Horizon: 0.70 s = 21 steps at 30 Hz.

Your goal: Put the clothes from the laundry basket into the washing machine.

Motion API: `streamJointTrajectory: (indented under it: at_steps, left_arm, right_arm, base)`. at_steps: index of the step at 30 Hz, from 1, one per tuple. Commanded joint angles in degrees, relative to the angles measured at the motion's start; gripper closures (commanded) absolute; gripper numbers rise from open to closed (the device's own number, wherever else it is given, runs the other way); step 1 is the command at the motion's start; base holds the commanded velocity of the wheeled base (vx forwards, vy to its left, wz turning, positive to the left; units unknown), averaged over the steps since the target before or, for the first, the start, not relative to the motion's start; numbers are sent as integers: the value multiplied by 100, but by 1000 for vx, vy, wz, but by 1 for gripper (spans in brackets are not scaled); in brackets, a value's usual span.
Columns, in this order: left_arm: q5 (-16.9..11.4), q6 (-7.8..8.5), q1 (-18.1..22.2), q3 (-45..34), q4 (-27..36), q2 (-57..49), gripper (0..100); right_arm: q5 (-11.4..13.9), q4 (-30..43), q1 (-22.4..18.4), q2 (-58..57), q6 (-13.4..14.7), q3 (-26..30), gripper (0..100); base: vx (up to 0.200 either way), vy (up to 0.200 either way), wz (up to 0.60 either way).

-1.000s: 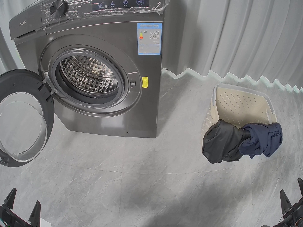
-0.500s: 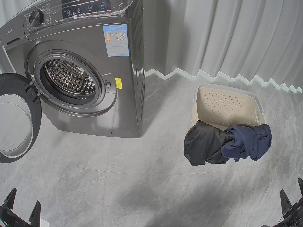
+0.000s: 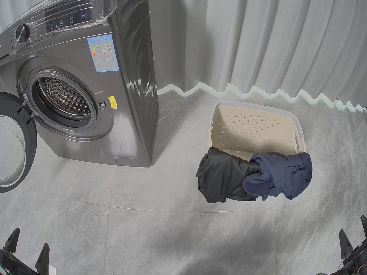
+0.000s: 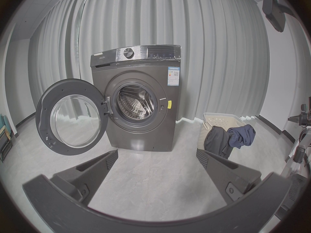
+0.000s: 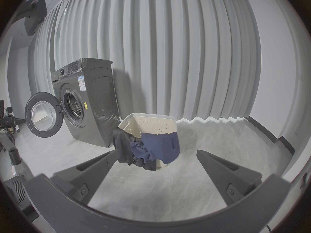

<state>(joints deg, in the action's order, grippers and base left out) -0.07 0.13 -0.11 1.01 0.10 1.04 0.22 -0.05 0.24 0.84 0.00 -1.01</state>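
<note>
Two garments hang over the near rim of the laundry basket [image 3: 256, 105]: a black garment [image 3: 221, 174] on the side nearer the washing machine [image 3: 130, 96], and a navy garment [image 3: 281, 174] touching it on the other side. Both are soft, crumpled and bunched, and together they form a bundle whose long axis runs along that rim, with their folds falling down the basket's outer wall toward the floor [image 3: 153, 218]. The basket is cream plastic, rectangular with rounded corners, its walls pierced with small star-shaped holes and its mouth facing up. The machine is dark grey metal with clear film over its control panel. Its round door [image 3: 15, 146] is swung wide on the hinge side away from the basket, baring the dimpled steel drum [image 3: 63, 96]. Smooth grey marbled tile lies open between machine and basket and in front of both. A pleated pale curtain [image 3: 267, 39] closes off the back. The left gripper [image 4: 156, 152] and right gripper [image 5: 157, 152] hang low and near, well apart from the clothes, each with its dark wedge-shaped fingers spread wide and grasping nothing
</note>
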Motion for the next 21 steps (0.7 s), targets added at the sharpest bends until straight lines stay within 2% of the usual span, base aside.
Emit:
streamJointTrajectory:
  at_steps: [1, 6, 18, 21]
  left_arm:
    - [7, 4, 2, -92, -1, -95, 0]
    - [7, 4, 2, -92, -1, -86, 0]
    - [7, 39, 2, -92, -1, -86, 0]
    - [7, 39, 2, -92, -1, -86, 0]
  right_arm:
    - [13, -4, 2, -67, 0, 101, 0]
    - [4, -4, 2, -67, 0, 101, 0]
    - [4, -4, 2, -67, 0, 101, 0]
    - [4, -4, 2, -67, 0, 101, 0]
  base:
    - [0, -200, 0]
    - [0, -200, 0]
    - [0, 0, 0]
    - [0, -200, 0]
